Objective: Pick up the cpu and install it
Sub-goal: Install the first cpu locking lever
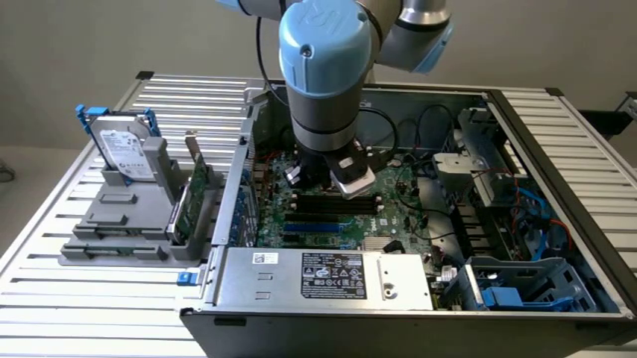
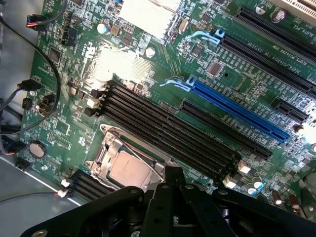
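The pincer (image 2: 170,185) is seen closed, with nothing held, above the motherboard (image 2: 148,74). The cpu (image 2: 129,173) lies just beside its tips, seated in the socket frame (image 2: 106,148). If it is seated crooked, socket pins could be bent.

Dull silver metal cpu (image 2: 129,174), glossy green motherboard (image 2: 163,74).

So the bench (image 1: 80,298) is one of those slatted aluminium tops. Sitting right on it is the open PC case (image 1: 418,313), lying on its side, and just beside it on the exterior view's left a grey plastic holder tray (image 1: 119,239).
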`<state>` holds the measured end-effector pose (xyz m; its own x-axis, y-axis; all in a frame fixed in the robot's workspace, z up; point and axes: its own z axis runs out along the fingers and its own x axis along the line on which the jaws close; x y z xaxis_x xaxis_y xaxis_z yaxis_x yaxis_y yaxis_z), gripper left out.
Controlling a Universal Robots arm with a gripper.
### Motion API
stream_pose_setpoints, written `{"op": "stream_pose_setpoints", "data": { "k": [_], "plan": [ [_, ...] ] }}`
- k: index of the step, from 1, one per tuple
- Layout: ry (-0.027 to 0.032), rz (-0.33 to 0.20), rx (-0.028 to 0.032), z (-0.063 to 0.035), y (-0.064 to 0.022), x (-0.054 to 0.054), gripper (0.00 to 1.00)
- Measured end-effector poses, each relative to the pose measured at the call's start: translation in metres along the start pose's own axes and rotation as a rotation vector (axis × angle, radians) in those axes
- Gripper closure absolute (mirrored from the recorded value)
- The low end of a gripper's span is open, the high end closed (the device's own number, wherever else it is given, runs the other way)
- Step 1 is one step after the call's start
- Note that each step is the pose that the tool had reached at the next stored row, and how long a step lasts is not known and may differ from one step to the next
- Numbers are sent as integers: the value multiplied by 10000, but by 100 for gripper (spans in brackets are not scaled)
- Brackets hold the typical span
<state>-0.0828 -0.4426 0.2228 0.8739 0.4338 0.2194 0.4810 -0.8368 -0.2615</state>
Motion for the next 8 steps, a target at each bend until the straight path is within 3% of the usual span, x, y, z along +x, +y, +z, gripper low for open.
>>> {"op": "stream_pose_setpoints", "data": {
  "k": [8],
  "plan": [
    [6,11,-1,15,-23,6,89]
  ]
}}
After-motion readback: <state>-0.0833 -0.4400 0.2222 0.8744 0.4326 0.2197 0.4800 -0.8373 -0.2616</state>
